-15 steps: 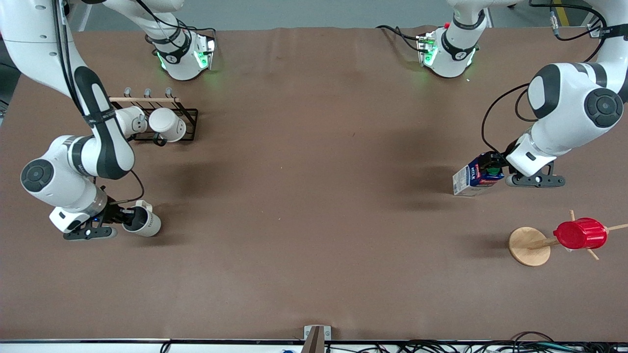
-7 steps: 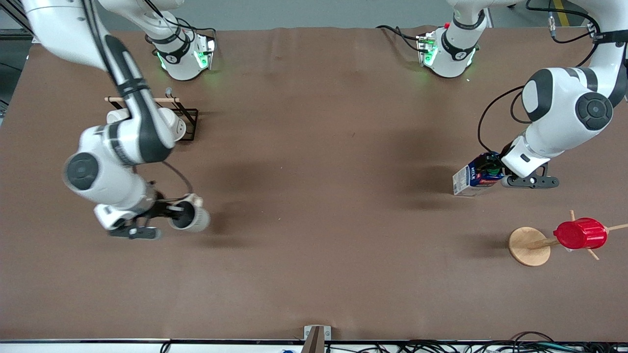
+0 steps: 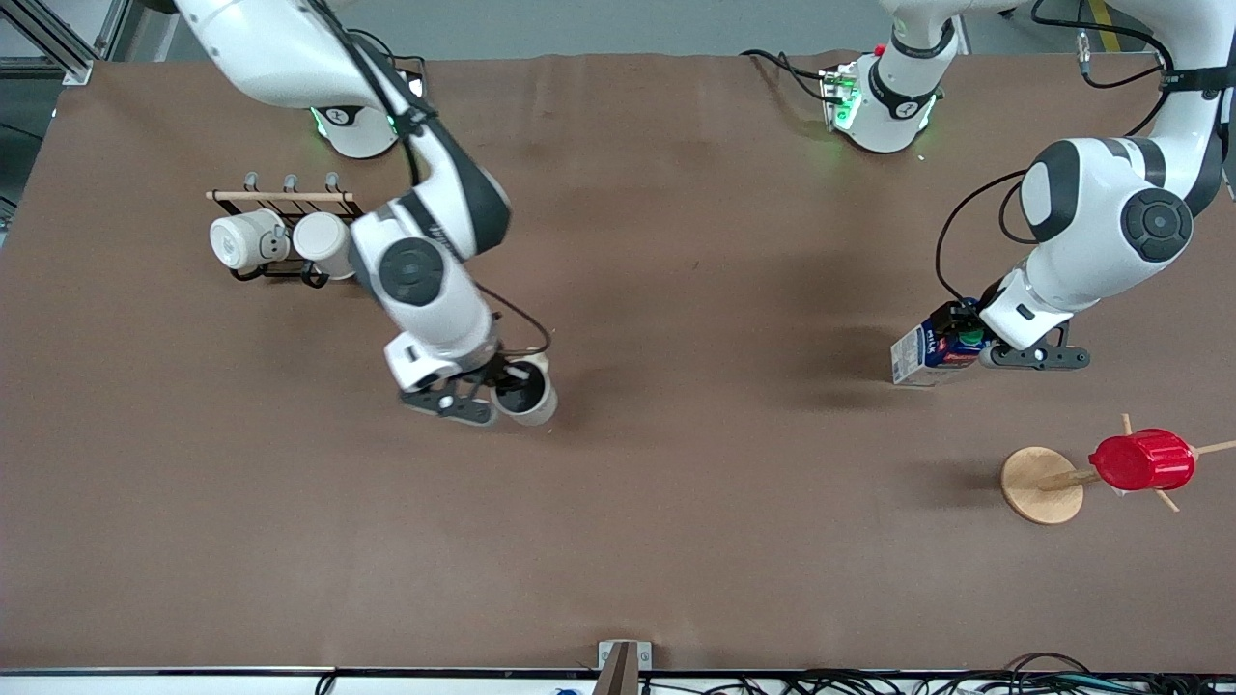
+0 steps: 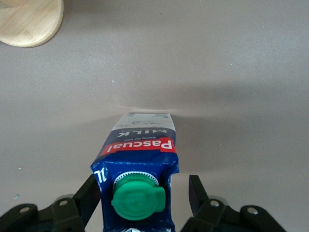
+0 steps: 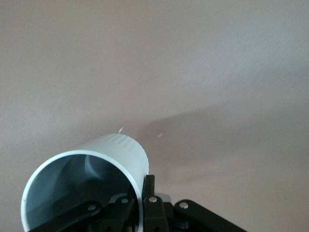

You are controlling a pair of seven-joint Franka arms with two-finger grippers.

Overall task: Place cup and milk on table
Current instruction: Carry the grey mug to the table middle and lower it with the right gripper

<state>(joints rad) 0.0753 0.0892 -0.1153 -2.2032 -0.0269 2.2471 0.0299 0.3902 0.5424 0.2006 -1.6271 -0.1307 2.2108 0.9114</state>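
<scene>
**A:** Front view has the right pincer (image 3: 502,394) over the middle of the desk (image 3: 676,541), clamped on the rim of the cup (image 3: 524,394). One finger sits inside the cup, one outside, and the cup is up in the air with its mouth tipped toward the camera.

**B:** Yep, right wrist view agrees, grey inside of the cup (image 5: 87,186) and fingers (image 5: 148,193) pinched on its wall. What about the milk (image 3: 929,351)?

**A:** It's standing upright at the left arm's end of the desk. Left pincer (image 4: 145,195) straddles its top, but both fingers (image 4: 195,193) look clear of the milk (image 4: 137,179), still closing to grip it. A red cup (image 3: 1142,459) on a wooden stand (image 3: 1038,486) sits nearer the camera.
</scene>
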